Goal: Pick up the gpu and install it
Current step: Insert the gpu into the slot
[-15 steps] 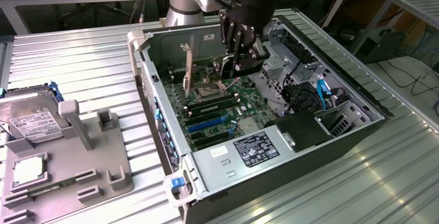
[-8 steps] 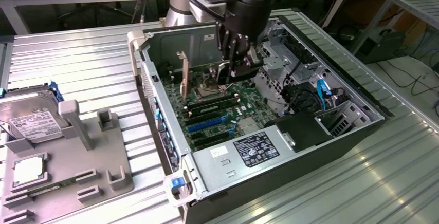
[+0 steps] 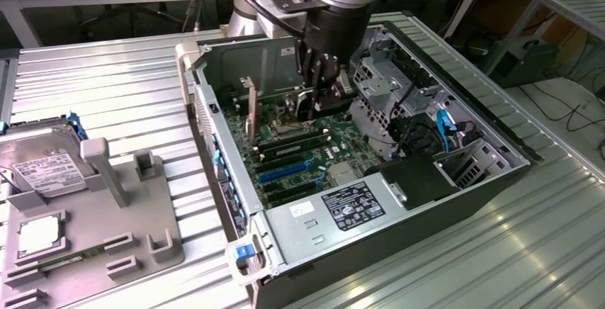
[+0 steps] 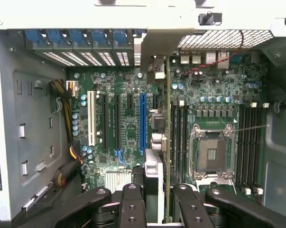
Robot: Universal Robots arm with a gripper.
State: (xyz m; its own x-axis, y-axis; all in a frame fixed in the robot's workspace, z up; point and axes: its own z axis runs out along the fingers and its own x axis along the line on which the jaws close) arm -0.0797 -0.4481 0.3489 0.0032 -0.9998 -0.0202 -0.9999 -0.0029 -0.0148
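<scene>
The hand (image 4: 157,202) is clamped on the gpu (image 4: 167,142), holding it on edge inside the open computer case (image 3: 255,54). It hangs over the motherboard (image 4: 124,85), just beside the blue slot (image 4: 143,123); whether its lower edge touches a slot I can't tell. To my eye, seating it well means keeping the card upright, with its silver bracket (image 4: 157,47) lined up with the rear opening and the push straight down, never rocked. Counting: one gpu, one hand, one case, one blue slot, one white slot (image 4: 91,118), one bare processor socket (image 4: 211,154). Out on the tabletop (image 3: 113,96), at the exterior view's left, one hard drive (image 3: 42,164) sits in one grey fixture (image 3: 104,231)
</scene>
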